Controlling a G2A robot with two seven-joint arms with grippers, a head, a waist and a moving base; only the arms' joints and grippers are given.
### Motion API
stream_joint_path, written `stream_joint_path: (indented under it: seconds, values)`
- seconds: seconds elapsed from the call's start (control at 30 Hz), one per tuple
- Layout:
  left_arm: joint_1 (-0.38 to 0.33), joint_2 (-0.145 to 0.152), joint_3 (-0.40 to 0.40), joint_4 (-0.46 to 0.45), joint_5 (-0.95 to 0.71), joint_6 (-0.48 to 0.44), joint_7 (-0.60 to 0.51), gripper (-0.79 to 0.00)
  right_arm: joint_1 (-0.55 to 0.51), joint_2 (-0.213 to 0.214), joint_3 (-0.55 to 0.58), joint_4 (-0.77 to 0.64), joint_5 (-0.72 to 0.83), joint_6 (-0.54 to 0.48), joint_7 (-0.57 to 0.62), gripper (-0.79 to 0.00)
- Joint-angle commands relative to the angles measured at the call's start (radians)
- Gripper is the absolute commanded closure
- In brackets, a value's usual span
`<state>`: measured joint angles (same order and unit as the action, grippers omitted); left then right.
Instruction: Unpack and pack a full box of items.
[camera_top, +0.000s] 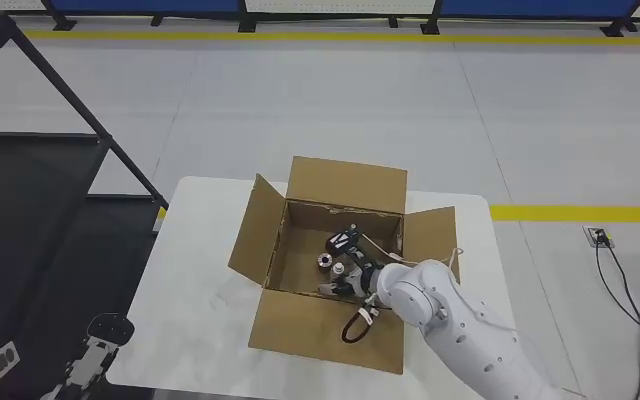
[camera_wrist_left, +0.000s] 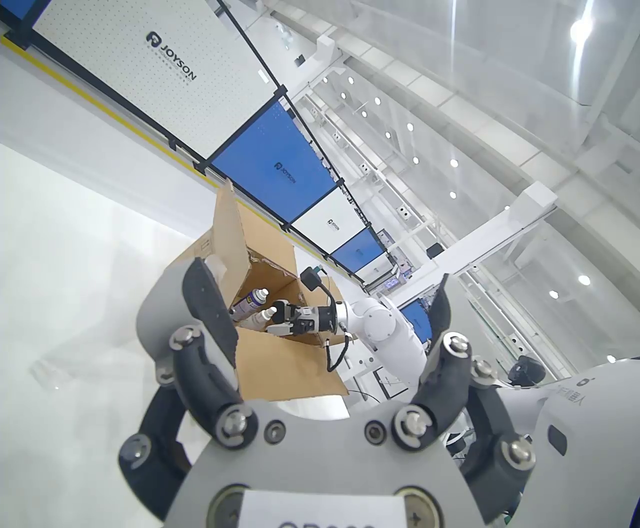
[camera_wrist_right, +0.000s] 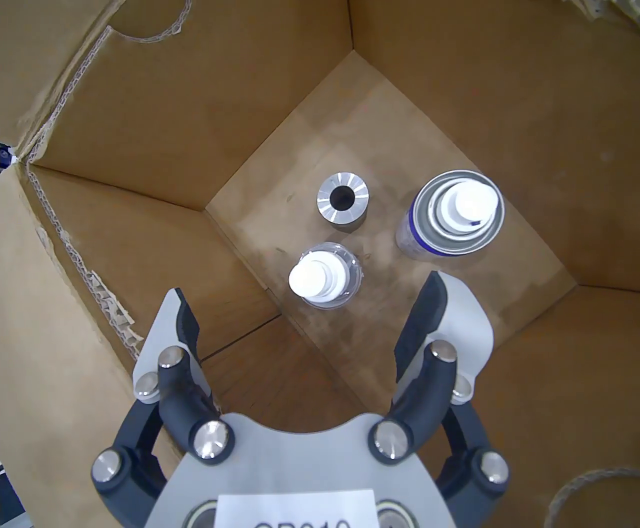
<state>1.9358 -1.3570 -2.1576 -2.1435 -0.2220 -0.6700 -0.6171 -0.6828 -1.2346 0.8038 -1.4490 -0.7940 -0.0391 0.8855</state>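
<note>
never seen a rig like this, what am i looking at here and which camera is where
It is a two-armed robot at a white table with an open cardboard box on it. The top view looks down from above the arms. The other two pictures come from cameras on the wrists, so each shows its own gripper up close. The right gripper is inside the box, open and holding nothing. Below it, upright on the box floor, stand a spray can, a clear bottle with a white cap and a metal cylinder. The left gripper, also open and empty, is away from the box, facing it.
</note>
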Motion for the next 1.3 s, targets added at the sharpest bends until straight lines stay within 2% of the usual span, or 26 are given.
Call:
stream_joint_path:
  seconds: [0.0,0.07,0.1,0.3,0.5,0.57,0.67,0.73,0.87,1.0,1.1,1.27]
  values:
    - [0.0,0.0,0.0,0.0,0.0,0.0,0.0,-0.785,0.01,-0.007,-0.011,0.015,0.004,0.013,0.006,-0.739]
    - [0.0,0.0,0.0,0.0,0.0,0.0,0.0,-0.785,0.02,-0.015,-0.021,0.03,0.006,0.022,0.004,-0.585]
    - [0.0,0.0,0.0,0.0,0.0,0.0,0.0,-0.785,0.024,-0.019,-0.023,0.039,0.013,0.027,0.002,-0.536]
    - [0.0,0.0,0.0,0.0,0.0,0.0,0.0,-0.785,0.049,-0.036,-0.037,0.093,0.024,0.045,0.011,-0.536]
    - [0.0,0.0,0.0,0.0,0.0,0.0,0.0,-0.785,0.074,-0.055,-0.057,0.143,0.036,0.042,0.021,-0.437]
    - [0.0,0.0,0.0,0.0,0.0,0.0,0.0,-0.785,0.079,-0.06,-0.059,0.157,0.036,0.038,0.017,-0.36]
    - [0.0,0.0,0.0,0.0,0.0,0.0,0.0,-0.785,0.078,-0.063,-0.057,0.162,0.031,0.032,0.006,-0.182]
    - [0.0,0.0,0.0,0.0,0.0,0.0,0.0,-0.785,0.071,-0.062,-0.05,0.149,0.018,0.034,-0.004,0.0]
    - [0.0,0.0,0.0,0.0,0.0,0.0,0.0,-0.785,0.028,-0.049,-0.017,0.07,-0.033,0.053,-0.021,0.0]
    - [0.0,0.0,0.0,0.0,0.0,0.0,0.0,-0.785,-0.058,-0.017,0.062,-0.078,-0.103,0.075,-0.018,0.0]
    - [0.0,0.0,0.0,0.0,0.0,0.0,0.0,-0.785,-0.164,0.013,0.153,-0.246,-0.182,0.103,-0.046,0.0]
    - [0.0,0.0,0.0,0.0,0.0,0.0,0.0,-0.785,-0.403,0.059,0.348,-0.543,-0.321,0.174,-0.105,0.0]
